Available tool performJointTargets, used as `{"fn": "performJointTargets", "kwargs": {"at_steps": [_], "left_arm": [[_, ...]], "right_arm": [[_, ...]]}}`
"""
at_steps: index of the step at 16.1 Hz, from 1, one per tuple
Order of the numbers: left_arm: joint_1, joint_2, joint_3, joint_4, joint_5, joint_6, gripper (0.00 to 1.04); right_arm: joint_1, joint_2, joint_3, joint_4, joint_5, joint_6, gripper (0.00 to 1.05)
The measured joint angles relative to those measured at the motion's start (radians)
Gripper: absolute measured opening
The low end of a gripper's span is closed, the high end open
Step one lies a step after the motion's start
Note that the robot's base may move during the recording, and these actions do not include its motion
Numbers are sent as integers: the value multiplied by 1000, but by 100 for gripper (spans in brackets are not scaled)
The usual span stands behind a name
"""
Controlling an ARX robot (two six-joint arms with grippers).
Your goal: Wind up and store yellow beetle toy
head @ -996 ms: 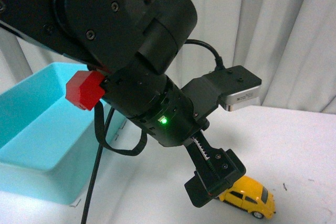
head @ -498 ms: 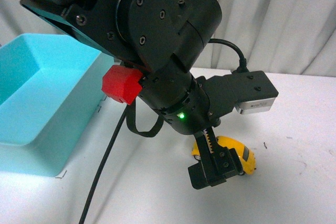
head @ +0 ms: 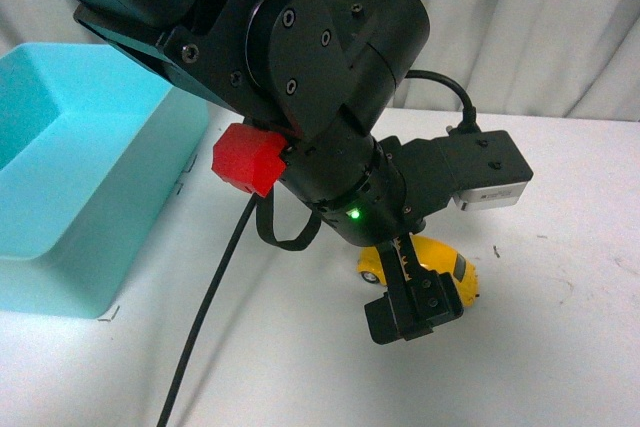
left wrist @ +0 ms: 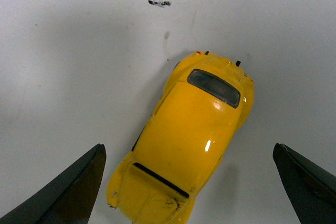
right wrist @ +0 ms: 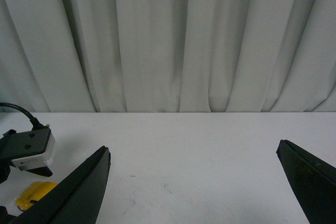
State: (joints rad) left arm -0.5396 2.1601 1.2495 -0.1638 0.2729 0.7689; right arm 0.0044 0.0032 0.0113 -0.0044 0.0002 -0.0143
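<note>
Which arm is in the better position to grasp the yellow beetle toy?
Left. The left gripper hangs open directly above the yellow beetle toy, one finger on each side. The right gripper, also open, faces the curtain, with the toy off to one side.

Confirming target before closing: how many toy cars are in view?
1. The yellow beetle toy sits on the table under the open left gripper, right of the turquoise bin. The arm may hide others.

Yellow beetle toy (left wrist: 189, 137): glossy, black windows, upright on wheels, on white tabletop.
</note>
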Motion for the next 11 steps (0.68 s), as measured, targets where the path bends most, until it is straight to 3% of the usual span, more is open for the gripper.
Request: {"fn": "performJointTargets", "kwargs": {"at_steps": [6,11], "left_arm": [[-8,42,21,21,-6,0,95],[-16,55,29,34,-10,0,47]], "right_arm": [[0,0,0,0,0,0,98],[0,0,0,0,0,0,98]]}}
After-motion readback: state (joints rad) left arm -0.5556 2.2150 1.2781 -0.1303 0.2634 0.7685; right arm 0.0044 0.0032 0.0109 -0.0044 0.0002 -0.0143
